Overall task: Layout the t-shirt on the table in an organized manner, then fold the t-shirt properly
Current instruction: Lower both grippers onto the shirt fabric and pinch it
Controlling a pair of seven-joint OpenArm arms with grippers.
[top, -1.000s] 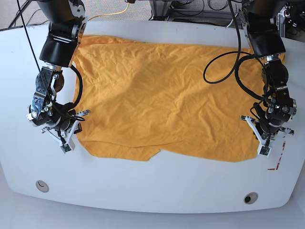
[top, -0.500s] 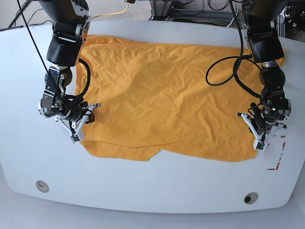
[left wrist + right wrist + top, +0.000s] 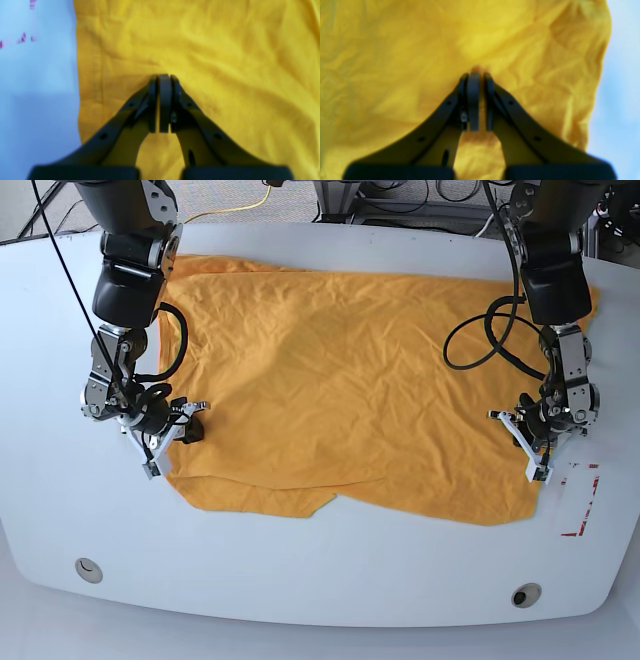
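Note:
The orange-yellow t-shirt (image 3: 340, 390) lies spread out and wrinkled on the white table (image 3: 300, 580). My left gripper (image 3: 530, 448) is on the shirt's right edge in the base view. In the left wrist view it (image 3: 161, 75) is shut, tips pressed into the fabric (image 3: 225, 62) just inside the stitched hem. My right gripper (image 3: 170, 442) is at the shirt's left edge near its front corner. In the right wrist view it (image 3: 476, 73) is shut with a small pinch of fabric (image 3: 395, 62) between the tips. No black drawing shows.
A red-tape outline (image 3: 582, 515) lies just right of the left gripper and shows in the left wrist view (image 3: 23, 38). Two round grommets (image 3: 88, 570) (image 3: 526, 595) sit near the front edge. Black cables (image 3: 480, 340) loop over the shirt's right part.
Both grippers have moved inward from the bare table beside the shirt onto its left and right edges. The shirt has barely shifted.

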